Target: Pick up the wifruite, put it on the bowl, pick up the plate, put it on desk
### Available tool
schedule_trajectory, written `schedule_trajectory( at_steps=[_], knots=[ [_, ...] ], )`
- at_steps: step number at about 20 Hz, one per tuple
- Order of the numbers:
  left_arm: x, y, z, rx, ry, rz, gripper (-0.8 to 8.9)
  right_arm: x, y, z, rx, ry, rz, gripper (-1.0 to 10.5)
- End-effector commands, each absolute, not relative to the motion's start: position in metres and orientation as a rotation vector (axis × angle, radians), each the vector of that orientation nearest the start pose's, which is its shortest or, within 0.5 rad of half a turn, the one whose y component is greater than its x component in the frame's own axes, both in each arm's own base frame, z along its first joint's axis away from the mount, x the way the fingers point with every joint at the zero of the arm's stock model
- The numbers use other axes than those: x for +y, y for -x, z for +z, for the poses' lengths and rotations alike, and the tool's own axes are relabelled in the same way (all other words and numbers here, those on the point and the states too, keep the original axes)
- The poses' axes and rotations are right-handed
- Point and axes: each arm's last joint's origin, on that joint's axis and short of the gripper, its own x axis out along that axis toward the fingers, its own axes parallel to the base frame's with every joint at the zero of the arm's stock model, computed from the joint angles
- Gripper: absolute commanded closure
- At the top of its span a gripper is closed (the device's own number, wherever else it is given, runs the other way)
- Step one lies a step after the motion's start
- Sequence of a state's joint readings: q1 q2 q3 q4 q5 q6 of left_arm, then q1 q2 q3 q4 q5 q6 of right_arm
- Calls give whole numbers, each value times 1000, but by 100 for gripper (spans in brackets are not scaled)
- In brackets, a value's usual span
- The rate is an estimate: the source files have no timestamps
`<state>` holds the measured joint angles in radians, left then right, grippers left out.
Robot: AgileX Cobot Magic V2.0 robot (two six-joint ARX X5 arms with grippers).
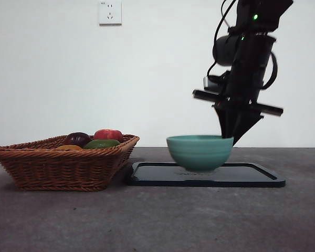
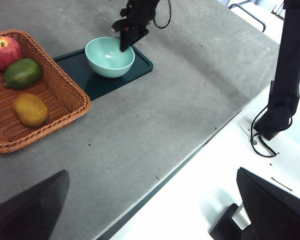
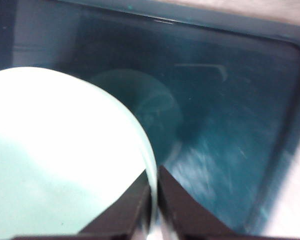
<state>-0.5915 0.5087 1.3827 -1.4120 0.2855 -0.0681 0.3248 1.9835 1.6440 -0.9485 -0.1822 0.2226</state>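
Note:
The wifruite point(image 2: 30, 110), a small orange-brown oval, lies in the wicker basket point(image 2: 65, 95) beside a green fruit; the front view shows only its top point(image 1: 68, 148). The mint-teal bowl point(image 1: 199, 152) stands over the dark plate point(image 1: 252, 176), a flat rectangular tray on the grey desk point(image 1: 157, 220). My right gripper point(image 1: 232, 137) comes down from above and is shut on the bowl's rim point(image 3: 151, 175), one jaw inside and one outside. Nothing shows inside the bowl point(image 2: 109, 56). I cannot tell whether it rests on the plate point(image 3: 225, 125). My left gripper point(image 2: 150, 210) hangs open, high over the desk's near edge.
The basket point(image 1: 63, 165) sits left of the plate and also holds a red apple point(image 2: 4, 50), a green fruit point(image 2: 22, 72) and a dark purple fruit point(image 1: 77, 138). The desk's edge point(image 2: 190, 155) runs close to a white floor with a black arm base point(image 2: 285, 100).

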Motion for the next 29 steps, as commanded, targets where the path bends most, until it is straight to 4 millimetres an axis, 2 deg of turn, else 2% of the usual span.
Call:
schedule_trajectory(
  at_steps=[1,7,9,11,14,17,20,24,29],
  knots=[
    [5,21,412,569,-34,-846,282,132,-370,262,1271,-46,343,934],
    [4,21,412,565,-38,-847,282,116,-314,320,1265,34,404,934],
    [5,21,412,566,-37,-847,282,112,-293,329,1244,42,420,934],
    [5,21,412,567,-37,-847,282,110,-273,328,1233,49,435,934],
    [4,21,412,565,-37,-847,282,109,-247,310,1245,53,452,934],
    [4,21,412,560,-37,-848,282,116,-231,276,1302,38,447,934],
    [4,21,412,559,-37,-848,282,129,-226,246,1318,30,458,934],
    [4,21,412,562,-37,-848,282,142,-224,220,1333,4,478,934],
    [5,21,412,566,-38,-847,282,154,-223,202,1396,33,481,934]
  ],
)
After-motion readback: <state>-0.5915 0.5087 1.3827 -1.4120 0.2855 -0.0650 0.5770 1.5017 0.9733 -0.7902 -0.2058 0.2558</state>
